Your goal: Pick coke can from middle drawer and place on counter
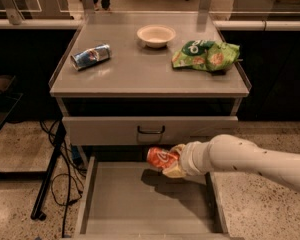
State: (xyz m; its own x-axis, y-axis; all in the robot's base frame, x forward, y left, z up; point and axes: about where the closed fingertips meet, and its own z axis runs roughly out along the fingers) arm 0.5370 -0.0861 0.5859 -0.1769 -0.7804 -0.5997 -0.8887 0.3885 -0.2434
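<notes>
The coke can [160,158] is red-orange with white script and lies sideways in my gripper [172,164]. My gripper is shut on the can and holds it above the back of the open middle drawer [115,204], just below the closed drawer front. The white arm reaches in from the right. The counter [145,71] is the grey cabinet top above.
On the counter lie a blue-and-silver can [91,56] at the left, a cream bowl [156,35] at the back middle and a green chip bag [206,55] at the right. The closed drawer front [150,130] has a dark loop handle. Cables and a stand leg [50,179] sit left of the cabinet.
</notes>
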